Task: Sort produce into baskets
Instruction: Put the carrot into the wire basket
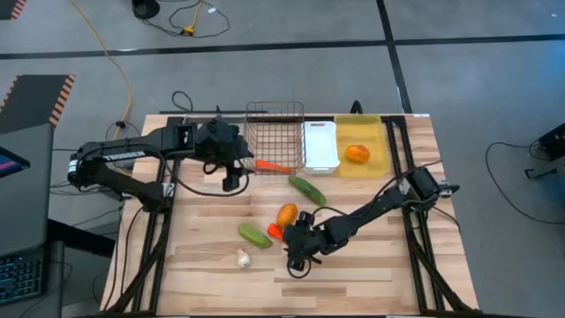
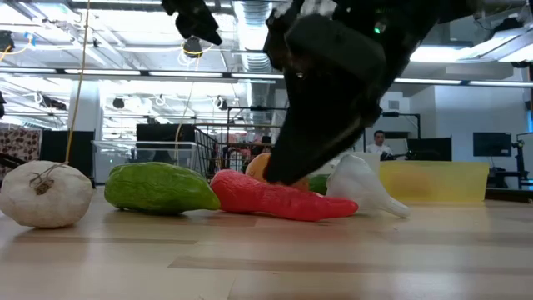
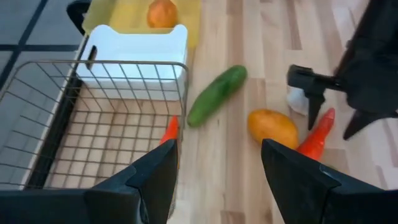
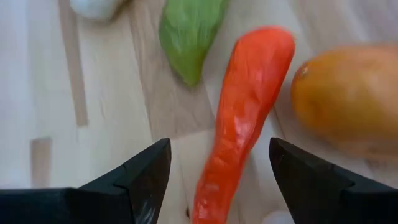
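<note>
Two open fingers of the right gripper (image 4: 214, 180) straddle the red pepper; orange (image 4: 348, 99) sits at its 3 o'clock, so closing crooked probably knocks it away. Left gripper (image 3: 217, 180) hangs open by the wire basket (image 3: 93, 118).

The pale wooden plank bench (image 1: 371, 274) stands on a grey concrete floor (image 1: 477, 84) crossed by dark seam lines. An orange power cable (image 1: 113, 66) snakes over the floor from the upper left toward the bench's left corner, and thinner black cables (image 1: 177, 22) lie near a small yellow plug (image 1: 188, 31) at the top. A black-and-orange hazard-striped mat (image 1: 40, 97) sits at the far left, above a dark desk with a black keyboard (image 1: 19, 276). From bench level, the room behind shows bright ceiling strip lights (image 2: 125, 37), and a person (image 2: 380, 143) seated among dark computer monitors (image 2: 491, 146) in the background.
</note>
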